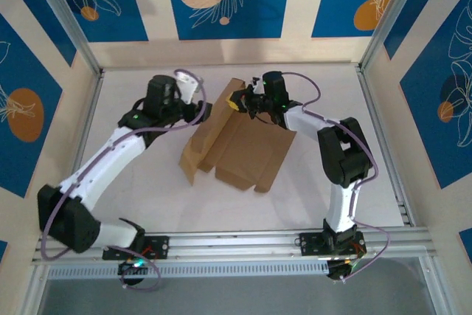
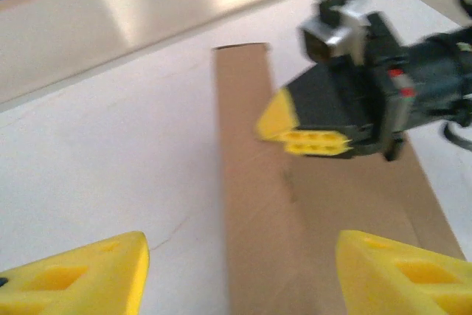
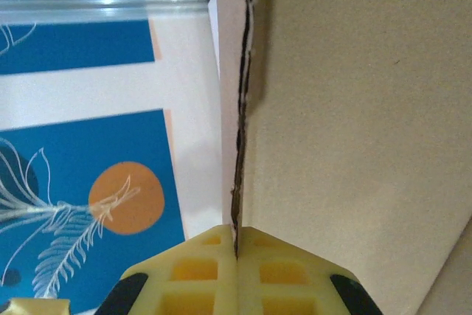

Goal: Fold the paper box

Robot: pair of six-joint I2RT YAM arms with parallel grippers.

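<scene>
The right gripper (image 3: 236, 237) was clamped shut on a raised edge of the box (image 3: 354, 108). In its wrist view the yellow pads (image 3: 199, 260) met with the cardboard's thin edge running straight up from between them. One broad brown panel spread to the right of that edge, cut off by the frame, so the rest of the sheet could not be seen there.

From above, the box (image 1: 240, 145) lay on the table (image 1: 295, 197) between the two grippers, partly folded. One flap stood up toward the right gripper (image 1: 237, 101), which hid the pinched spot.

The left gripper (image 2: 242, 256) was open, its fingers (image 2: 81, 274) spread wide at the bottom corners and cropped. A long strip of box (image 2: 251, 204) ran ahead between them, blurred. Just beyond, the right gripper (image 2: 302, 127) sat on the cardboard. In the top view the left gripper (image 1: 203, 111) sat beside the box's upper left edge, its fingers hard to make out.
</scene>
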